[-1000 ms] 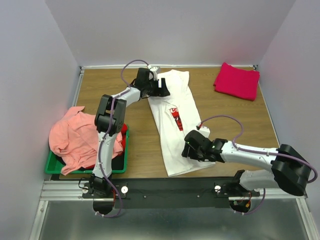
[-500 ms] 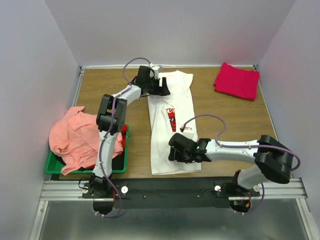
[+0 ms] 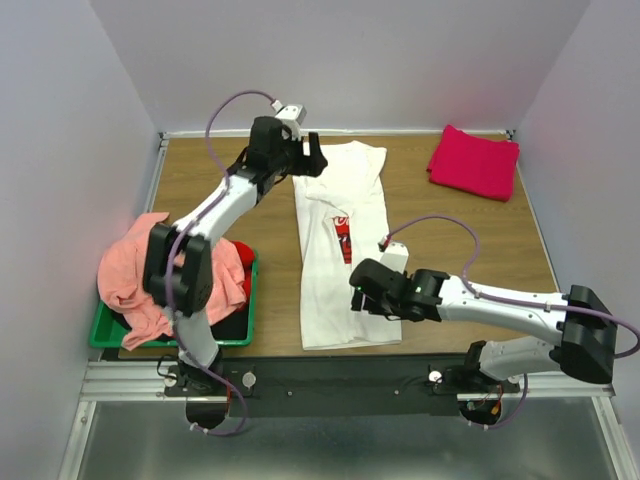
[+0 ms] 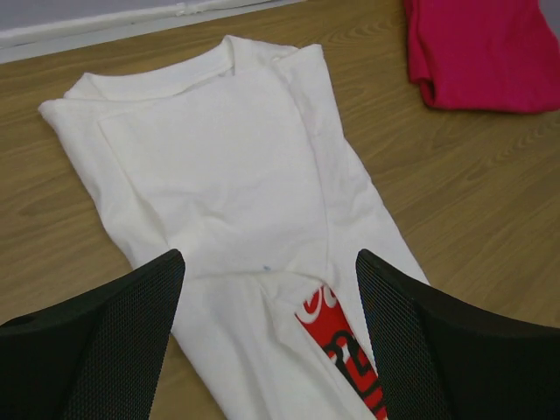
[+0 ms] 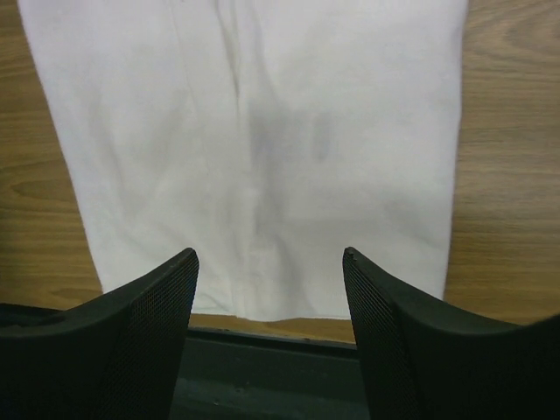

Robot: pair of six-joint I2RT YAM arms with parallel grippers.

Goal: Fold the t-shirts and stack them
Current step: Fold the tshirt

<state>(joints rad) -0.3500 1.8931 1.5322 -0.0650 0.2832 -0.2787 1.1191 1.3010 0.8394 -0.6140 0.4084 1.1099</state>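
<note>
The white t-shirt [image 3: 338,262] lies folded lengthwise into a long strip mid-table, with a sliver of red print [image 3: 345,235] showing. My left gripper [image 3: 308,160] hovers open and empty above its collar end; the left wrist view shows the shirt [image 4: 236,166] and print [image 4: 350,350] between my fingers [image 4: 105,341]. My right gripper [image 3: 363,300] is open and empty above the shirt's hem [image 5: 262,157]. A folded magenta-red tee [image 3: 474,160] lies at the far right. A salmon-pink tee [image 3: 150,275] is heaped over the green bin, with a red tee [image 3: 243,272] under it.
The green plastic bin [image 3: 232,336] stands at the near left edge. The black rail [image 5: 262,367] along the table's near edge is just below the shirt hem. The magenta-red tee [image 4: 481,52] also shows at the top right of the left wrist view.
The white shirt went from slanted to a straight narrow strip. My left arm has risen and drawn back off the collar. My right gripper swept left along the hem, then eased back right.
</note>
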